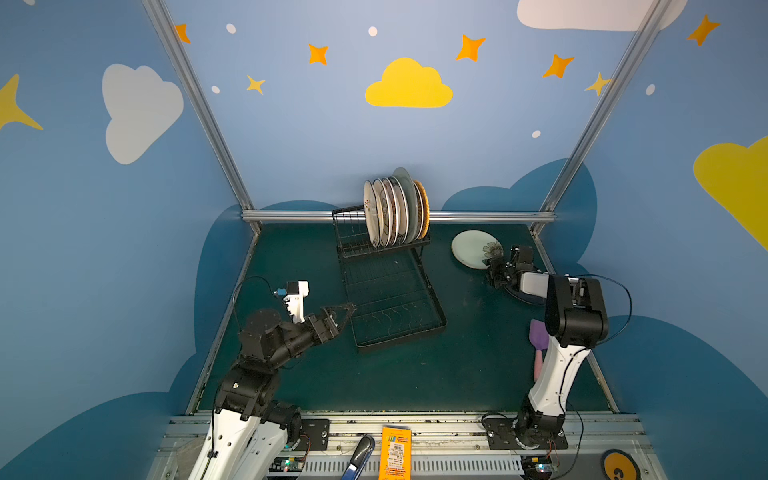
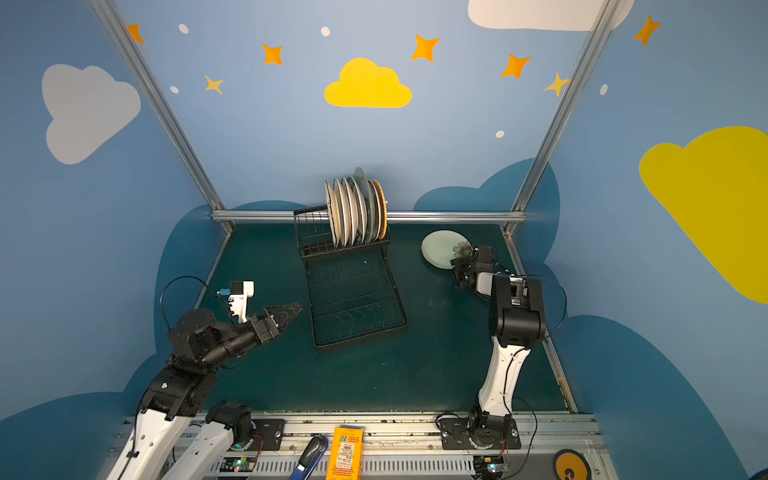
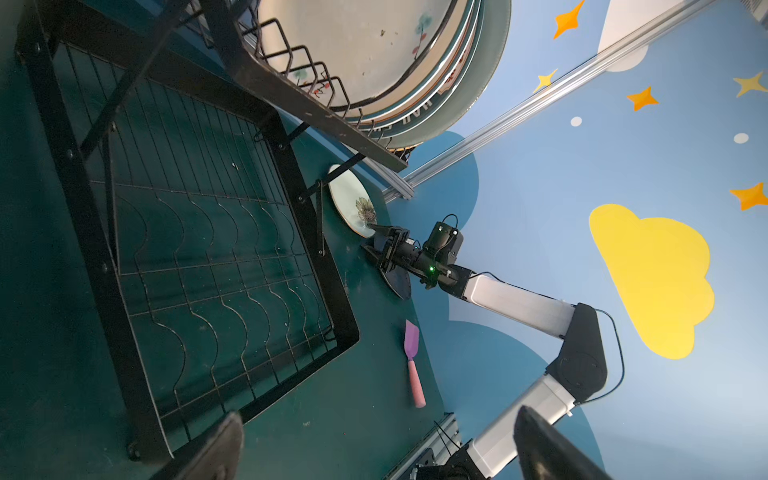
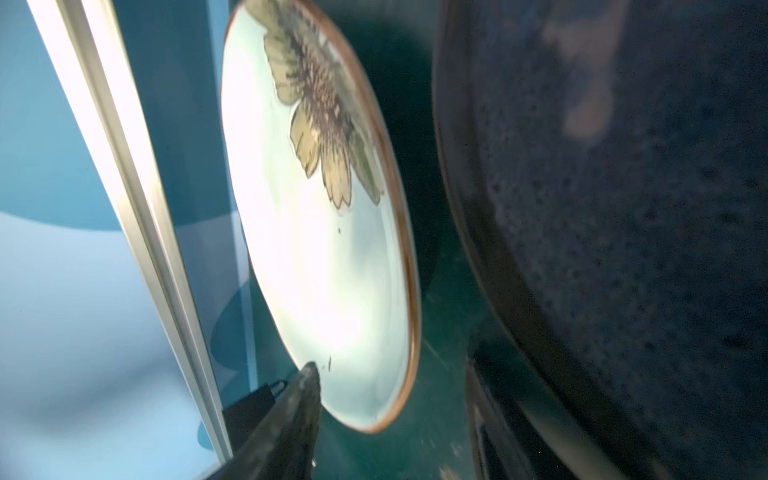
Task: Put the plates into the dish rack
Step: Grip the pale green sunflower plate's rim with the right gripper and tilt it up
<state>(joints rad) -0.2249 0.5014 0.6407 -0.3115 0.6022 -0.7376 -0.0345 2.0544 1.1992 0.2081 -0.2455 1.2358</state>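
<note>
The black wire dish rack (image 1: 390,299) (image 2: 353,299) stands mid-table, with several plates (image 1: 395,212) (image 2: 357,208) (image 3: 374,41) on edge in its raised back section. A pale green plate (image 1: 471,247) (image 2: 438,247) (image 4: 316,270) with a flower print lies at the back right. My right gripper (image 1: 488,261) (image 4: 390,399) straddles its near rim, one finger over the plate and one beside it, jaws still apart. A dark navy plate (image 4: 623,208) (image 3: 397,282) lies beneath that wrist. My left gripper (image 1: 345,311) (image 3: 382,453) hangs open and empty by the rack tray's front left corner.
A purple and pink spatula (image 1: 537,345) (image 3: 413,361) lies on the mat near the right arm. A metal rail (image 1: 478,216) runs along the back edge just behind the pale green plate. An orange box (image 1: 397,453) sits on the front frame.
</note>
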